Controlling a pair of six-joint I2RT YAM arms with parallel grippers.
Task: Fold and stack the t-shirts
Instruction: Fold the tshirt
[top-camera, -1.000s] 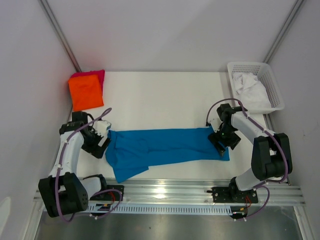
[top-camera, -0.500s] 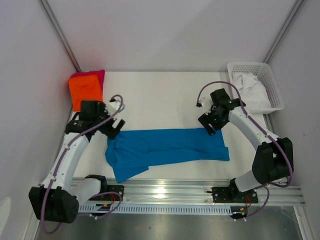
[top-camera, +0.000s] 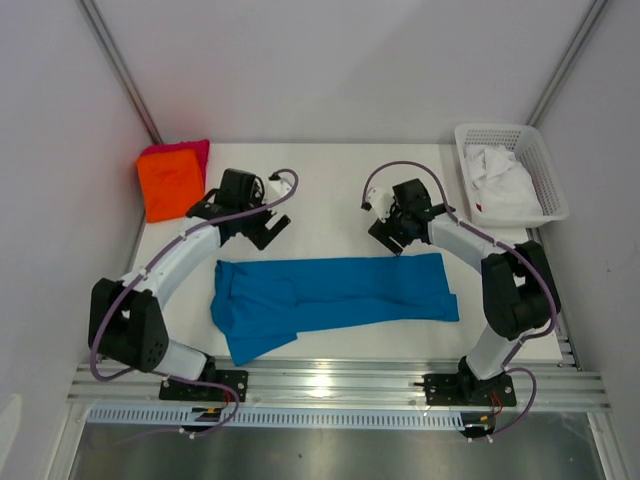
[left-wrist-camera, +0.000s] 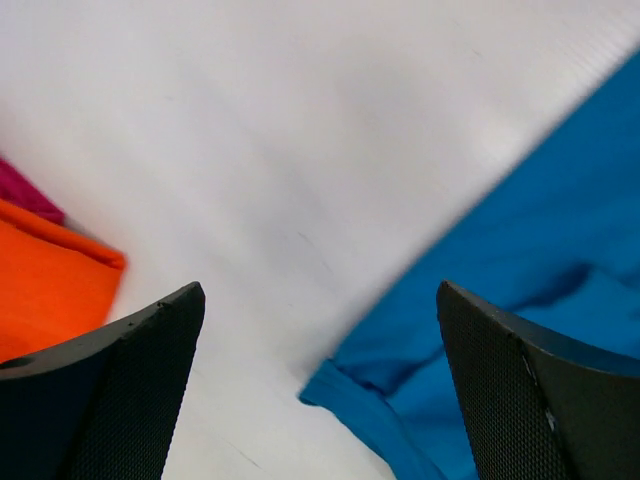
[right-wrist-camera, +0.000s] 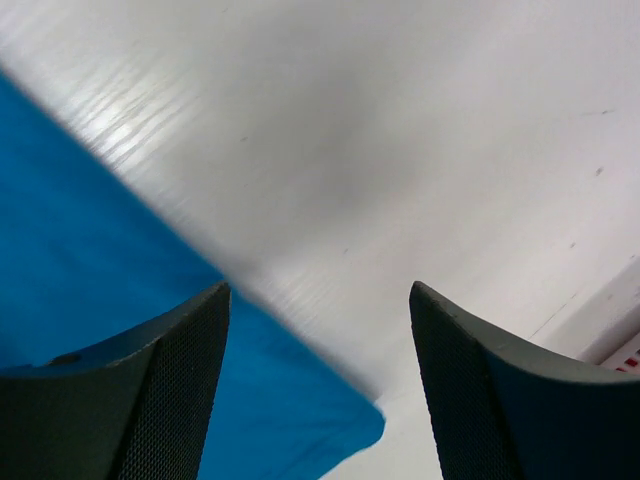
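A bright blue t-shirt (top-camera: 340, 292) lies flat as a long band across the near half of the white table (top-camera: 330, 180); it also shows in the left wrist view (left-wrist-camera: 530, 240) and the right wrist view (right-wrist-camera: 90, 260). An orange t-shirt (top-camera: 172, 185) lies folded on a pinkish-red one (top-camera: 197, 150) at the far left corner, and both appear again as orange t-shirt (left-wrist-camera: 45, 290) and pinkish-red t-shirt (left-wrist-camera: 22, 190). My left gripper (top-camera: 268, 226) (left-wrist-camera: 320, 292) hovers open just beyond the blue shirt's far-left corner. My right gripper (top-camera: 390, 236) (right-wrist-camera: 318, 290) hovers open over its far edge near the right end. Neither holds anything.
A white lattice basket (top-camera: 545, 165) with a crumpled white cloth (top-camera: 500, 178) stands at the far right corner. Grey walls close in on both sides. A metal rail (top-camera: 340, 378) runs along the near edge.
Both arms left the blue shirt's two ends and swung away from me and inward, to its far edge. The shirt lies as before.
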